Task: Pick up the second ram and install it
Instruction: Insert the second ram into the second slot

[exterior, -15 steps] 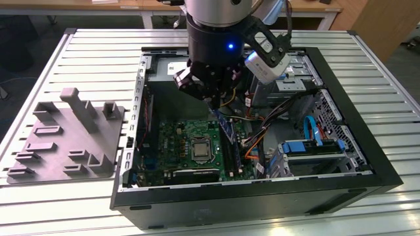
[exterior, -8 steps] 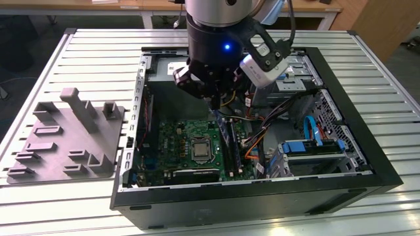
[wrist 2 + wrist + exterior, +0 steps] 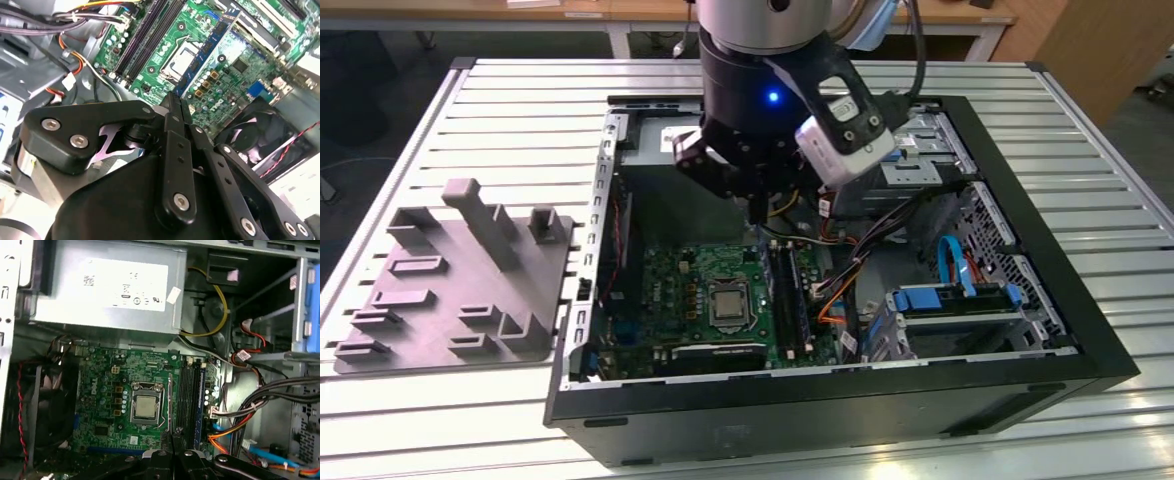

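In the exterior view the gripper (image 3: 755,208) hangs inside the open computer case (image 3: 854,410), above the motherboard (image 3: 680,290) and well apart from the grey block (image 3: 454,280). In the second wrist view its fingers (image 3: 176,135) are pressed together. In the first wrist view a thin dark edge runs out below the fingertips, probably the second ram (image 3: 171,405) clamped edge-on, just beside the memory slots (image 3: 187,395).
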`<state>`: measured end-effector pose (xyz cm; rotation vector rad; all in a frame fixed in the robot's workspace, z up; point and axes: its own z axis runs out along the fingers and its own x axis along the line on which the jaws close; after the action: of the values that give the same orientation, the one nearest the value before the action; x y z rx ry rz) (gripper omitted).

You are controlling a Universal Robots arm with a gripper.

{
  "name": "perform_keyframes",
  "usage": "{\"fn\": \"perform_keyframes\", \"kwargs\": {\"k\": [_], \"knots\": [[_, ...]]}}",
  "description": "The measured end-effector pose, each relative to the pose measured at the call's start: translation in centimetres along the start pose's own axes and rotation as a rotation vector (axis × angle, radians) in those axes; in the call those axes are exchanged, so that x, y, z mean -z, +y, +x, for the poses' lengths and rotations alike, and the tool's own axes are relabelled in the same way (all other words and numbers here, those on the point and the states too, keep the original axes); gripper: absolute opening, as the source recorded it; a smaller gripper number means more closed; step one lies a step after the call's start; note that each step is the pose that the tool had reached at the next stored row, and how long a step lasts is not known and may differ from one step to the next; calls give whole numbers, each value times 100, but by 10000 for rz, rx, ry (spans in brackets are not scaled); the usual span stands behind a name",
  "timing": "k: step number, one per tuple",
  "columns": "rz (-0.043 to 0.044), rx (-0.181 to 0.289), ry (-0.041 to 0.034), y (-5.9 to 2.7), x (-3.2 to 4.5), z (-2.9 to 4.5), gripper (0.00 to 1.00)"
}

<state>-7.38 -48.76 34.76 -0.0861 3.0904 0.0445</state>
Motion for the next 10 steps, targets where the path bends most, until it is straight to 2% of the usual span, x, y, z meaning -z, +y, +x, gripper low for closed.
{"fn": "perform_keyframes", "kwargs": {"k": [2,10], "knots": [[12,-234,-6,0,0,0,12],[14,-280,-8,0,0,-1,12]]}}
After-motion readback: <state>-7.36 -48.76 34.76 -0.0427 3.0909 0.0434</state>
